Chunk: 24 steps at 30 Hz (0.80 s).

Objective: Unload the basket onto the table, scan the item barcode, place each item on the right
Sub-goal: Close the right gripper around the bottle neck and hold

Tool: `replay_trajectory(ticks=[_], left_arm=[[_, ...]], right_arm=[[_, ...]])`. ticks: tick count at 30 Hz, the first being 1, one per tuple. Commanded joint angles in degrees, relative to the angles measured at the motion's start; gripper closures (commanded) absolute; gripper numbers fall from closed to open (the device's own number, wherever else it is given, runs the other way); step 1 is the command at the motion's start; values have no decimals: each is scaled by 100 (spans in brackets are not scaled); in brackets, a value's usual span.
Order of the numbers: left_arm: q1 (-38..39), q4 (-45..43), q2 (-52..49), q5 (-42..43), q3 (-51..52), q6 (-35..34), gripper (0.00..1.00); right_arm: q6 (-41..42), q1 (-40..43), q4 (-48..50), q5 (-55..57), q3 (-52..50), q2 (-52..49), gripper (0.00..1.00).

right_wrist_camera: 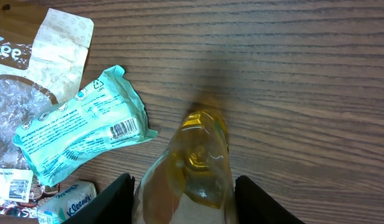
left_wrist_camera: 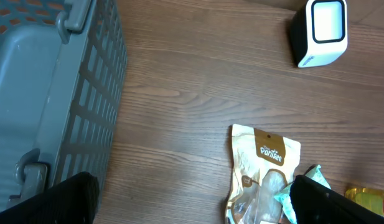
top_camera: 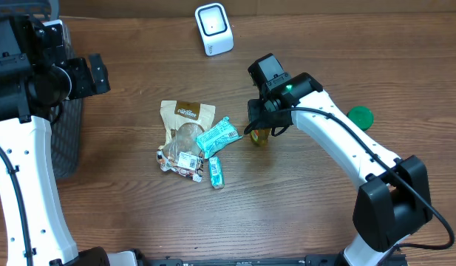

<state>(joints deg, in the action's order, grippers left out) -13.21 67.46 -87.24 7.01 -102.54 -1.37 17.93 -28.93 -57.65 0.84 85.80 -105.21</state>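
While my right end effector straddles the yellow bottle on the worktop, half-wide, grip uncertain, I should pinch it squarely mid-body, lift straight, then turn its barcode toward the scanner well beyond.

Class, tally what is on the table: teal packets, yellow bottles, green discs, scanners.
Teal packets: 2 (barcoded packet, tissue pack)
Yellow bottle: 1
Green disc: 1
Scanner: 1
Total: 5
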Motion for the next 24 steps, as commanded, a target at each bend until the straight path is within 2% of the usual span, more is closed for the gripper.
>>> replay_trajectory(ticks=[1, 12, 19, 24], left_arm=[[11, -15, -13, -11, -63, -35, 1], [11, -15, -13, -11, -63, -35, 1], [11, -15, -13, -11, -63, -35, 1], [11, -15, -13, -11, -63, -35, 0]], right_arm=[[-17, -26, 35, -11, -35, -39, 51], [-20, -26, 37, -11, -35, -39, 50], [-20, -26, 37, -11, -35, -39, 54], [-22, -26, 33, -11, -35, -39, 53]])
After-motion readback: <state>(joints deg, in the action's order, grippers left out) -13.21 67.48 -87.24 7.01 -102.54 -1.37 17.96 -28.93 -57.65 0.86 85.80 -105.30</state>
